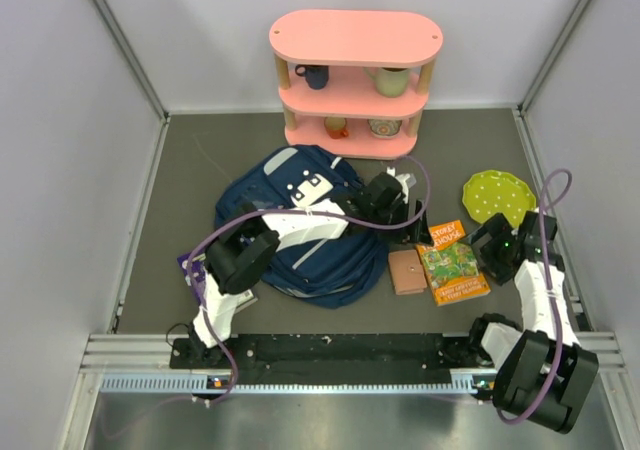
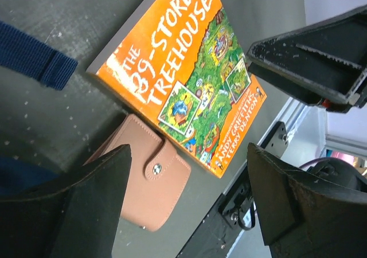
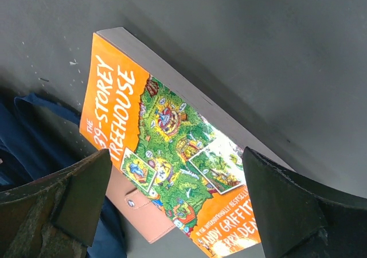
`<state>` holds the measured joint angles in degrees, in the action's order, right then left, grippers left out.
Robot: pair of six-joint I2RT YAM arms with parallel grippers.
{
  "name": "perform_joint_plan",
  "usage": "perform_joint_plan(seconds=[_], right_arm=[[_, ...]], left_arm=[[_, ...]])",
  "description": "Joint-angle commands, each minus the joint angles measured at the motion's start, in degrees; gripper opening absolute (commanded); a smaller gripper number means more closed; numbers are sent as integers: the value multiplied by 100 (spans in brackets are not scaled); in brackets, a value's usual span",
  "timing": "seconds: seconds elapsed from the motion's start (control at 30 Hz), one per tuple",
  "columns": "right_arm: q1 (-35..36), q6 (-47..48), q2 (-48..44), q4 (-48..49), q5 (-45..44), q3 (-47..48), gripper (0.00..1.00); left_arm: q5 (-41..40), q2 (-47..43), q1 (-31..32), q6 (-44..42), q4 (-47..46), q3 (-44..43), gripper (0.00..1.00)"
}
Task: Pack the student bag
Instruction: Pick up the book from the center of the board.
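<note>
Left gripper (image 1: 404, 210) is seen wide open, and nothing is held between its fingers (image 2: 103, 200). It is stretched out past the right edge of the student bag (image 1: 300, 232), just on the far side of the tan wallet (image 1: 406, 270). The right gripper (image 1: 492, 242) is opened wide too, and nothing is held in it. It is hung above the table (image 1: 200, 160), just to the right of the orange book (image 1: 455, 266).

The student bag is laid flat on the dark table, a bit left of the middle. It is dark blue, and a white patch is seen on its far half. The left arm is stretched right across the top of it. A blue strap (image 2: 35, 56) of the bag is seen lying on the table near one corner of the book.

The book is laid flat with its cover up, to the right of the bag. The wallet is placed between the bag and the book, right up against the book. Whether its edge is tucked under the book cannot be told.

A green spotted plate (image 1: 497, 196) is set near the right wall, farther back than the right gripper. A pink shelf (image 1: 355, 38) is stood at the far wall, and cups are kept on its two lower levels.
</note>
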<state>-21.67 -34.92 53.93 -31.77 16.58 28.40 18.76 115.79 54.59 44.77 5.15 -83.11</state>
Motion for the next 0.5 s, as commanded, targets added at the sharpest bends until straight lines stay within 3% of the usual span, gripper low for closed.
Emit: perform_joint_plan(seconds=[0.0,0.47], right_arm=[[-83,47,74,495,143,-282,95],[-74,2,-322,760,-445,-371,94]], left_arm=[[259,374,43,312,-374,-442,85],[118,1103,8,506,-260,-864,83]])
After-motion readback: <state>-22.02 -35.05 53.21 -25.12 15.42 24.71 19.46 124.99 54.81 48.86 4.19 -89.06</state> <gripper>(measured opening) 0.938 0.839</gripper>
